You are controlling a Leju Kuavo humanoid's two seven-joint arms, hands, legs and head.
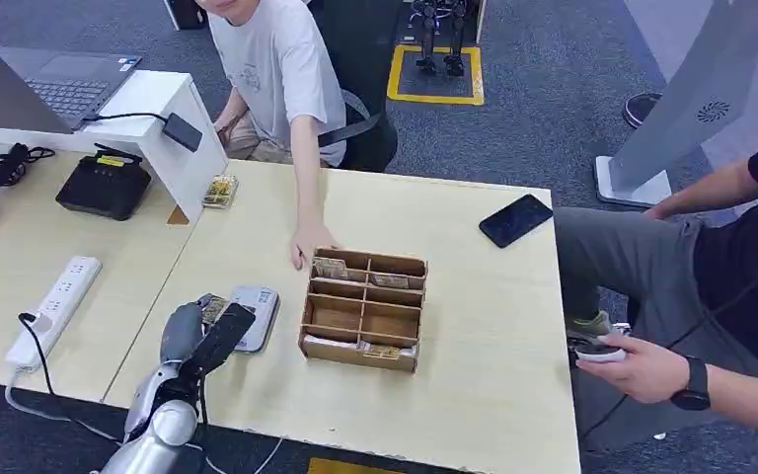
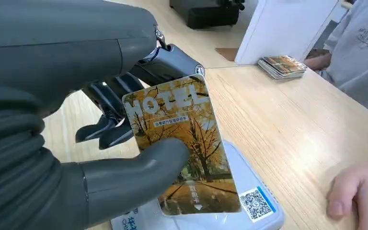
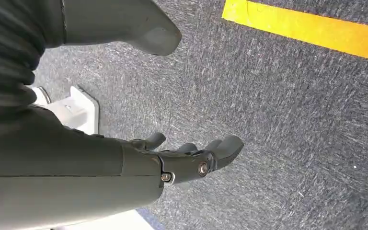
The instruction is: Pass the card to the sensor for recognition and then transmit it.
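— Pale wooden table (image 1: pixel 474 326) in front of you, grey carpet beyond. Where's your hotel card (image 2: pixel 182 143)?

— It's in your left hand (image 1: pixel 202 336), pinched flat between the thick thumb on its printed face and the dark fingers (image 2: pixel 110 103) behind it. You're holding it just above the white card sensor (image 1: pixel 255 314), near the table's front edge.

— What's beside it?

— You've got the wooden divided box (image 1: pixel 363 308) just beside the sensor, with a person's hand (image 1: pixel 311 242) touching its far corner.

— And your other hand?

— Your right hand (image 3: pixel 172 158) hangs over the carpet, fingers loosely spread, holding nothing.
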